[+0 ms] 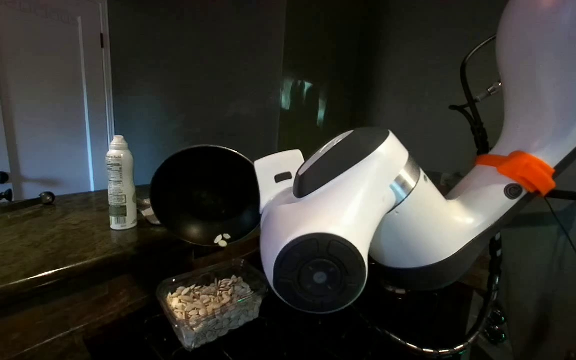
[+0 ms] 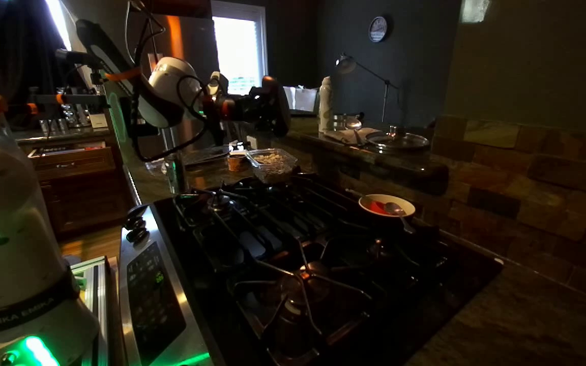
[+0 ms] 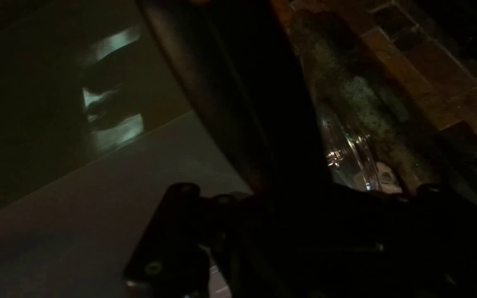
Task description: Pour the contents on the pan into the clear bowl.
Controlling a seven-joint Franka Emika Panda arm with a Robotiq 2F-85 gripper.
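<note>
A dark wall (image 1: 198,65) and a white panelled door (image 1: 43,95) are dimly lit behind a raised, stone-like counter (image 1: 33,245), whose front edge is picked out by light. On that counter a white bottle (image 1: 122,185) is stood upright; in an exterior view only a narrow gap is seen between it and the black frying pan (image 1: 205,190). A black gas cooktop (image 2: 415,310) is stretched across an exterior view and is bordered along one side by a stone-tiled backsplash (image 2: 552,203).

The pan is held in the air by the closed gripper (image 3: 296,198) and is seen to rise from it in the wrist view; its handle is lost in shadow there and, in an exterior view, is hidden behind the robot arm (image 1: 318,210). The pan is tipped onto its side, its dark inside turned outward. In both exterior views it is seen above a clear plastic container (image 1: 190,335), its lower rim apart from the container, with free air between them.

Three pale seeds (image 1: 223,243) are seen at the pan's lower inside edge. The container is placed near the cooktop's far end; whether it is rested on the cooktop itself cannot be told. It is filled well up its walls with a heap of pale, flat seeds (image 1: 203,300). Toward the backsplash, a white bowl (image 2: 406,202) with red inside is placed, and a spoon (image 2: 393,208) is rested in it.
</note>
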